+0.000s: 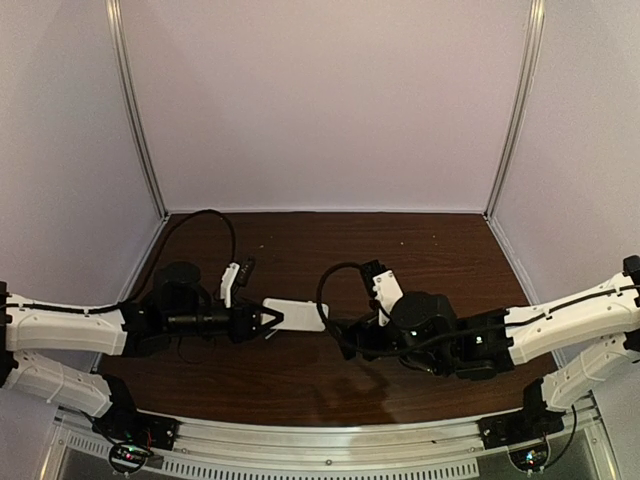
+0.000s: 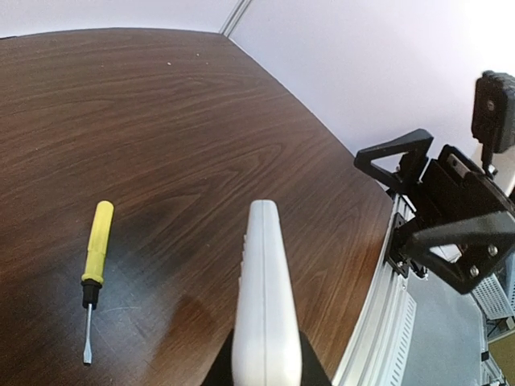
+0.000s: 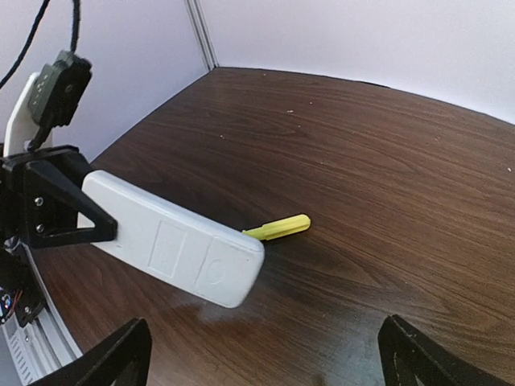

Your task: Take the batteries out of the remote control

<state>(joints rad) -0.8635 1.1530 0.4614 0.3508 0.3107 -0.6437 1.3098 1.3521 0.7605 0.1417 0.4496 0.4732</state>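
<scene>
The left jaws were shut on one short end of the remote control [image 3: 173, 245] and held it in the air above the table [image 3: 386, 161], with its free end pointing toward the right arm. The right jaws stood wide open and held nothing; they faced the free end of the remote from near, without touching it. The broad face turned to the right wrist camera showed a rectangular outline and no blue. The batteries were not visible in any view, so I judged them to be inside, behind the cover. A yellow-handled screwdriver [image 2: 95, 265] lay on the table, untouched, partly hidden behind the remote's free end in the right wrist view.

The step in hand seemed to be presenting the remote for opening. Next, the right jaws would need to reach the cover panel and slide or pull it off while the left grip holds the slab steady. The flat panel offers little to catch.
</scene>
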